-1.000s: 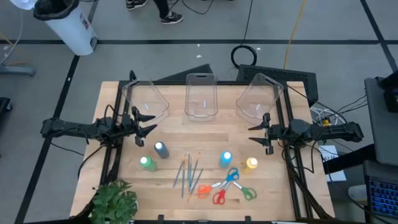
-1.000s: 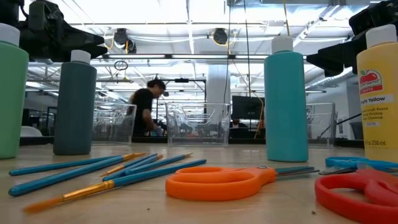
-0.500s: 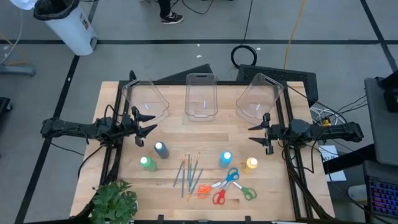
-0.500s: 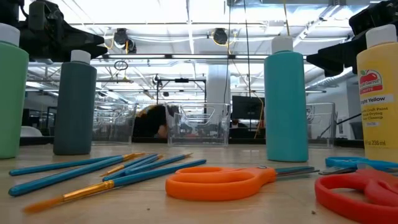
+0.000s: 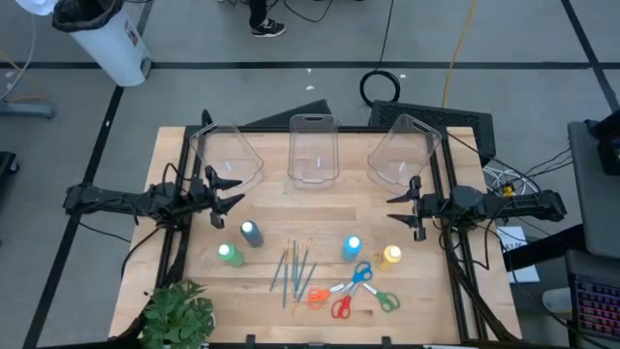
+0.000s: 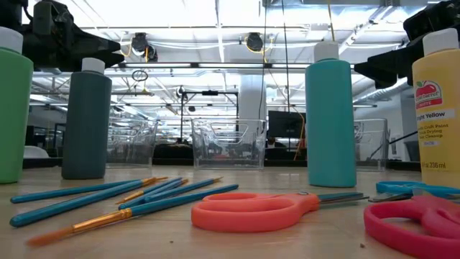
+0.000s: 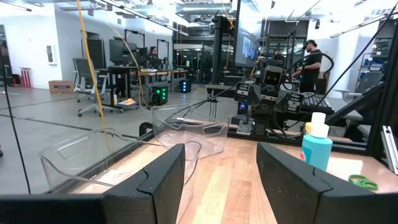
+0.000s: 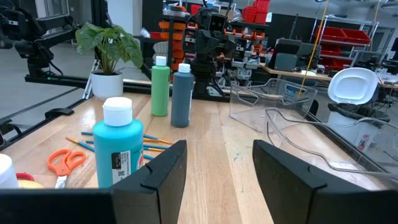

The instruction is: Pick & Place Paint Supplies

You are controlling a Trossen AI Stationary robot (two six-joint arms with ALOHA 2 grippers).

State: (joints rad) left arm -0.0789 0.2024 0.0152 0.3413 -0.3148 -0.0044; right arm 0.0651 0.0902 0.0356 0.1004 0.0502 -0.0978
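The paint things sit together at the near side of the wooden worktop. There are four small plastic paint bottles with white caps: a green one, a grey-blue one, a bright blue one and a yellow one. They look light but smooth and round, so I think a grab around the middle of the body is best, not the cap. Between them lie thin blue-handled brushes, stiff and very flat, likely hard to pinch up. Small scissors with orange, blue, red and green handles lie in a heap, some touching; the handle loops look like the best place to hold. At the far side stand three clear plastic bins, and nothing shows inside them. The left gripper hangs over the worktop's left side, spread apart and holding nothing. The right gripper hangs over the right side, also spread and holding nothing. A leafy green plant sits at the near left corner.
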